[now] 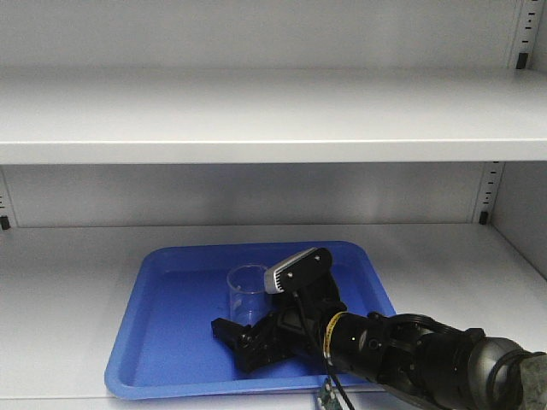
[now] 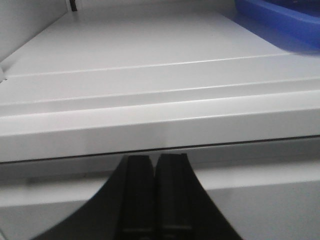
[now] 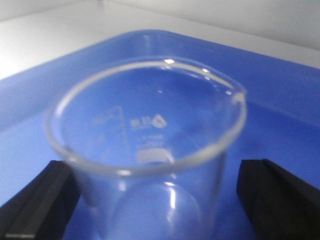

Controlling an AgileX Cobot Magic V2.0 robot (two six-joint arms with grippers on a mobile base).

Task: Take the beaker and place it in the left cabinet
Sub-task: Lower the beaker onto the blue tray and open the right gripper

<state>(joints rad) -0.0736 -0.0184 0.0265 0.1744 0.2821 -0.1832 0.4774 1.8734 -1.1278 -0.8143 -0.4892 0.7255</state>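
The beaker (image 1: 248,289), a small clear glass with a flared rim and pour lip, stands upright in a blue tray (image 1: 154,342) on the lower shelf of the grey left cabinet (image 1: 273,120). My right gripper (image 1: 246,331) is open, low in the tray. Its two black fingers straddle the beaker (image 3: 150,145): the left finger (image 3: 40,200) sits close against the glass and the right finger (image 3: 275,195) stands a little apart. My left gripper (image 2: 155,161) is shut on nothing, just below the front lip of a grey shelf (image 2: 150,60).
The tray's raised rim (image 3: 280,95) surrounds the beaker on all sides. A second shelf runs overhead, with slotted uprights (image 1: 521,34) at the back corners. A corner of the blue tray (image 2: 280,15) shows at the far right of the left wrist view.
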